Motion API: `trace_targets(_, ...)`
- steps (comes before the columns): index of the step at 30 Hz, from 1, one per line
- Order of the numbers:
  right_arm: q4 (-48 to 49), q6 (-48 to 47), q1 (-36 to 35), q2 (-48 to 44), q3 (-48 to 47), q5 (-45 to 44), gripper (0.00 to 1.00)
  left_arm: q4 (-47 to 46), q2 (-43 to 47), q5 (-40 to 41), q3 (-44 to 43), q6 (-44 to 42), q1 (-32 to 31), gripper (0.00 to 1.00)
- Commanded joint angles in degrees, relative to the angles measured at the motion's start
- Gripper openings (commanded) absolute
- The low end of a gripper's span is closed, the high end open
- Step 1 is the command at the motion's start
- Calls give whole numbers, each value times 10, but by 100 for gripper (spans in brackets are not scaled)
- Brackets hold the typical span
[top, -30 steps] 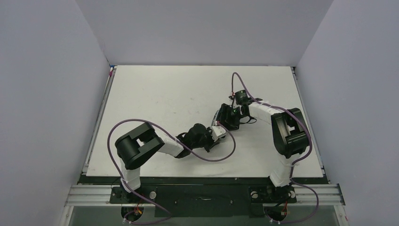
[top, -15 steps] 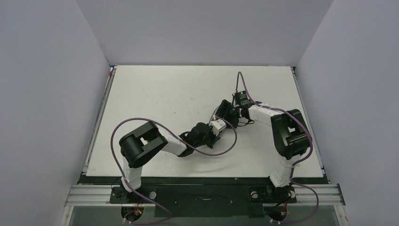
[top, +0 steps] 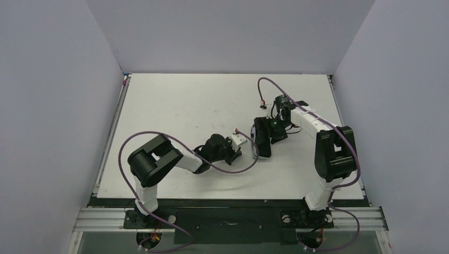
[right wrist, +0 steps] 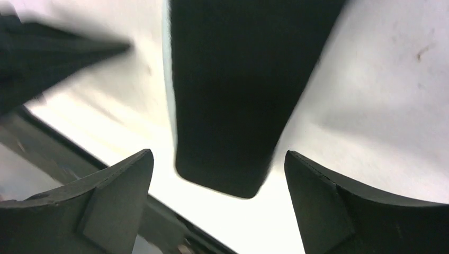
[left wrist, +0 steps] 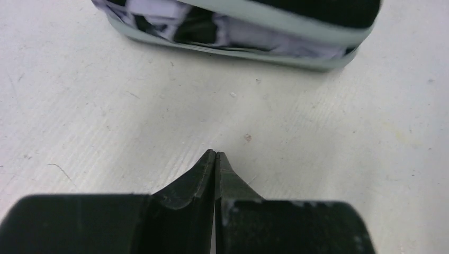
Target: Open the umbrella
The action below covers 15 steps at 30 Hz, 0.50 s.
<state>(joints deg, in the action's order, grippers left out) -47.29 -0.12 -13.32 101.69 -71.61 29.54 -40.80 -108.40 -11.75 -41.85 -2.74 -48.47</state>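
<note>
Folded umbrella [top: 263, 145] lies on the surface [top: 180, 106], a touch right of centre, running near to far. Left arm [top: 180, 161] reaches in low from the left. The left jaws are clenched tight on nothing, tips aimed at the umbrella's side, bare surface between. Right arm [top: 312, 124] comes in from the far right. The right jaws are spread wide over the black bundle, one either side, gripping nothing.

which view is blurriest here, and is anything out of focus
Right wrist view: worst, the folded black fabric umbrella inside the open right end effector is motion-smeared. Left wrist view: white table grain sharp, shut left end effector soft up close. Top view: crisp, evenly lit.
</note>
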Motion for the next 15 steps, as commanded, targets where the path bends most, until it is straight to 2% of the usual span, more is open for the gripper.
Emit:
trace_targets(1, -220, -297, 22, -17, -80, 4, 88, 47, 3, -13, 5, -48, 26, 0)
trace_targets(4, -277, -329, 37, 36, -160, 22, 84, 56, 0, -19, -3, -51, 38, 0)
trace_targets(7, -316, -323, 56, 106, -239, 49, 83, 61, 4, -24, -4, -58, 45, 0)
trace_targets(11, -320, -312, 70, 125, -234, 62, 83, 62, 25, -42, 6, -62, 49, 2)
trace_targets(12, -310, -298, 72, 117, -213, 59, 83, 63, 35, -48, 7, -61, 49, 7)
trace_targets(13, -290, -286, 74, 111, -202, 58, 83, 65, 40, -51, 10, -56, 49, 18)
trace_targets(14, -280, -280, 74, 101, -180, 60, 82, 71, 51, -54, 11, -51, 49, 23)
trace_targets(15, -263, -266, 74, 97, -169, 63, 82, 73, 57, -54, 13, -37, 50, 32)
